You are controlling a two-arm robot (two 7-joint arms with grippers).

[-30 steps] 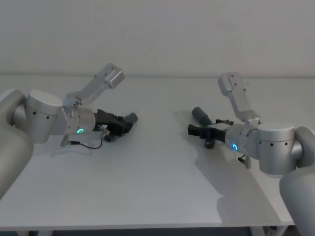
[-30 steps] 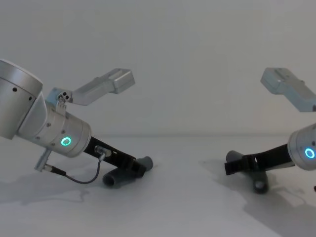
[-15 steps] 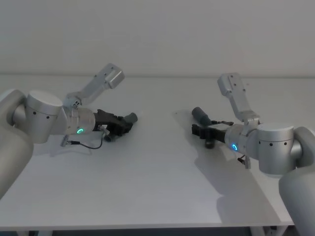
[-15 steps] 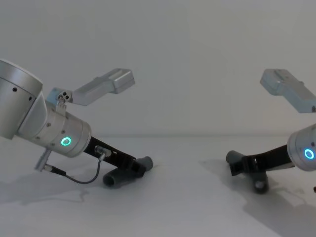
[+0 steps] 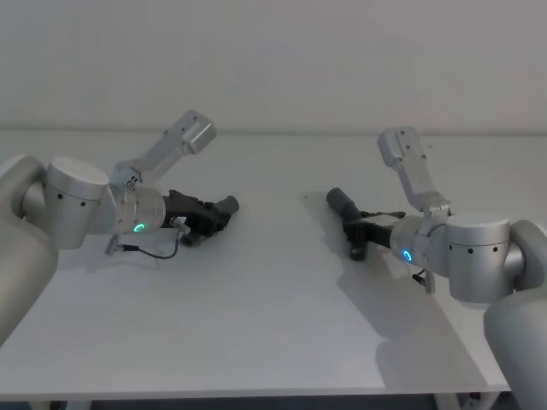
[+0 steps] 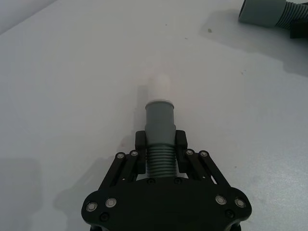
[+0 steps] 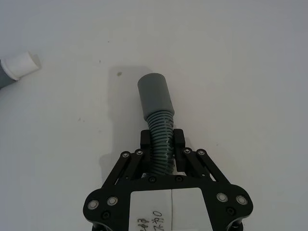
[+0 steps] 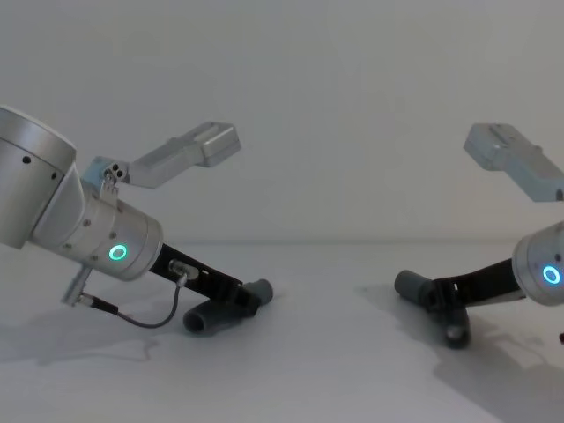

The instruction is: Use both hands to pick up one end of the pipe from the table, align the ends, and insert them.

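The left claw [image 6: 160,144] is clamped on the ribbed middle of one pipe piece [image 6: 159,118], whose end juts past its fingertips, low over the table [image 5: 273,325]. Well apart, the right claw [image 7: 162,144] grips the other piece [image 7: 154,94] likewise.

The right gripper [image 7: 162,144] is clamped on the ribbed section of a grey pipe piece [image 7: 155,96]. Its smooth socket end projects past the fingertips over the white table [image 7: 240,72]. A white-tipped pipe end [image 7: 18,66] is well apart.
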